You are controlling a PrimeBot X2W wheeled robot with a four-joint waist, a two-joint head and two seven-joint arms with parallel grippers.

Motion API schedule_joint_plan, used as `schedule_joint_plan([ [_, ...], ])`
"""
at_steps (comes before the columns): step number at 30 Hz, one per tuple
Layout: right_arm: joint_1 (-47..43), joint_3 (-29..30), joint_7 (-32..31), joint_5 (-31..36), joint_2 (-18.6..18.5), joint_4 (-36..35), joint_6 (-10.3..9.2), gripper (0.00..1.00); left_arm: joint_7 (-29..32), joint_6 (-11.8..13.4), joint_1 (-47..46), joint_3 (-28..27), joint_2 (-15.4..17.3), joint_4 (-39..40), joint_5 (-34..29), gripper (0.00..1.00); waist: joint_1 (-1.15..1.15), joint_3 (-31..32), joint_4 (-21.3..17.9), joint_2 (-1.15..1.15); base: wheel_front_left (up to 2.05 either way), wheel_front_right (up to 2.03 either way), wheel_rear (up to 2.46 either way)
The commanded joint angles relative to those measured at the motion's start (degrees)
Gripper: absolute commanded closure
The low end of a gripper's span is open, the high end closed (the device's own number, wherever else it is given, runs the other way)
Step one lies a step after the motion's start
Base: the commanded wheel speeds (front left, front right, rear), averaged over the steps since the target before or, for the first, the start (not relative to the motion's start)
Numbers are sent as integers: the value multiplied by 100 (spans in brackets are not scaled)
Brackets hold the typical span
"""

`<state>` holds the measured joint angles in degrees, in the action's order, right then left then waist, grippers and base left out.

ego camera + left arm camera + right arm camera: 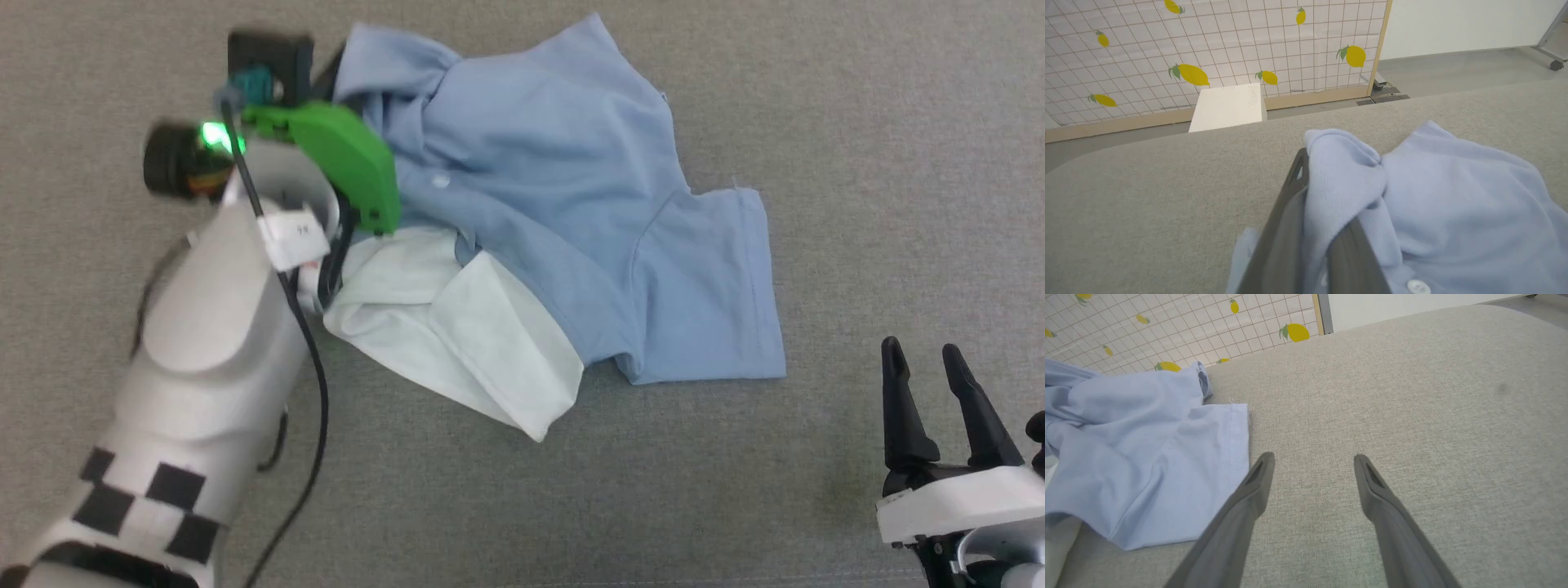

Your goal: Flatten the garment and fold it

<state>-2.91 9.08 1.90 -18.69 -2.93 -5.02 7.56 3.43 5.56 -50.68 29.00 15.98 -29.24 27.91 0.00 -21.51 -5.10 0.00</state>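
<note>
The garment (555, 163), a light blue polo shirt, lies crumpled on the grey table top (857, 122), with its white inner lining (457, 327) turned out toward me. One sleeve spreads flat to the right. A white button (441, 181) shows near the collar. My left gripper (333, 80) is at the shirt's far left corner, shut on a bunched fold of the garment (1453, 204); the blue knit is pinched between its fingers (1286, 204). My right gripper (922, 351) hovers open over bare table, right of the sleeve hem (1237, 441), with nothing between its fingers (1249, 498).
Beyond the table's far edge stand a lemon-patterned grid panel (1208, 41) and a white block (1227, 106). Grey floor and a caster (1555, 64) lie further back. Bare grey table surface (1412, 396) stretches right of the shirt.
</note>
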Motion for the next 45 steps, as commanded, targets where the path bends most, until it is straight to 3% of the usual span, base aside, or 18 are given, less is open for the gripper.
schedule_joint_plan([
  [1, 126, -20, 45, -41, 5, 32, -8, 0, -6, 21, 191, -37, -67, -85, 142, 7, 0, -82, -54, 0, 0, 0, 0],
  [2, 134, -24, 51, -40, 5, 48, -8, 0, -37, 20, 234, -55, -90, -122, 181, 0, 0, -92, -54, 0, 0, 0, 0],
  [10, 119, -8, 19, 24, 5, 147, -8, 0, -581, -45, 376, -206, -269, -56, 397, 0, 0, 164, 104, 0, 0, 0, 0],
  [16, -37, 11, -26, 55, 5, 159, -8, 0, -1272, 144, 819, -371, -83, 1016, 296, 0, 0, 590, 313, 0, 0, 0, 0],
  [19, -152, 5, -45, 39, 5, 144, -8, 0, -1565, 419, 1419, -341, 124, 1797, 7, 0, 0, 767, 413, 0, 0, 0, 0],
  [24, -269, -1, -65, 62, 5, 77, -8, 0, -1784, 1106, 2745, -364, 277, 2816, -440, 0, 0, 910, 518, 0, 0, 0, 0],
  [26, -299, -17, -81, 75, 5, 41, -8, 0, -1823, 1377, 3360, -400, 197, 3132, -549, 0, 0, 928, 541, 0, 0, 0, 0],
  [30, -374, -41, -96, 88, 5, 11, -8, 0, -1839, 1650, 4356, -552, -206, 3696, -771, 0, 0, 956, 603, 0, 0, 0, 0],
  [33, -442, -42, -106, 82, 5, 10, -8, 0, -1841, 1657, 4974, -658, -464, 3854, -969, 0, 0, 980, 678, 0, 0, 0, 0],
  [41, -372, 13, -308, 318, 5, -185, -8, 0, -1842, 1156, 5392, -976, -818, 3781, -1267, 0, 0, 1049, 953, 0, 0, 0, 0],
  [45, -78, 26, -999, 486, 5, -230, -8, 0, -1842, 946, 5352, -1108, -954, 3718, -1372, 0, 0, 990, 1054, 0, 0, 0, 0],
])
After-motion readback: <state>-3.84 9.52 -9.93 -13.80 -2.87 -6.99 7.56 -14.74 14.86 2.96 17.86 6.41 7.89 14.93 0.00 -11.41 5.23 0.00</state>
